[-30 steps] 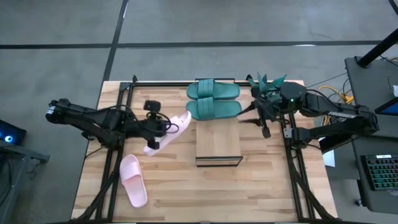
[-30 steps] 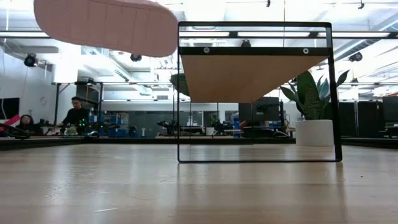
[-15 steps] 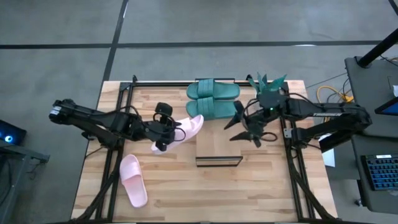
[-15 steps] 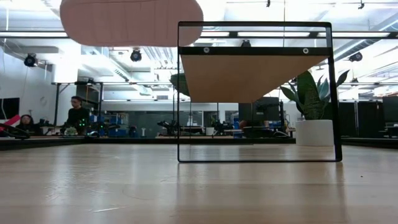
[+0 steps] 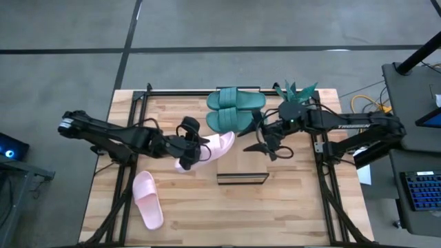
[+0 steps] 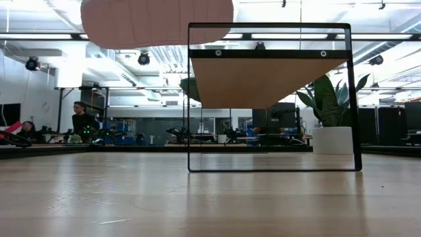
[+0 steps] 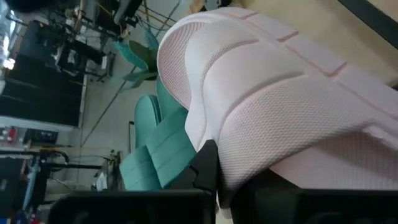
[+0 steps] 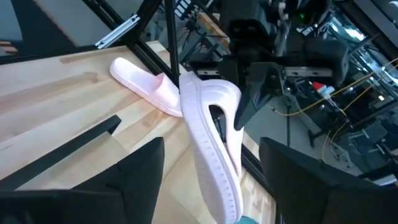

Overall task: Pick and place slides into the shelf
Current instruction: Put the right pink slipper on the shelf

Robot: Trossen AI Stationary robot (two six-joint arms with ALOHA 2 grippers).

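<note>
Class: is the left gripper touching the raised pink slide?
Touching. The right wrist view shows the left gripper clamping the pink slide by its strap.

The raised pink slide [image 6: 156, 23] is cut off by the low view's top edge. Arms hide part of the shelf [image 5: 242, 178] from above. The left wrist view crops the green slides [image 7: 154, 155].

Matt, mesh-textured pink slide [image 7: 273, 106] (probably rubber); light-wood shelf [image 6: 266, 78], dark-framed.
</note>
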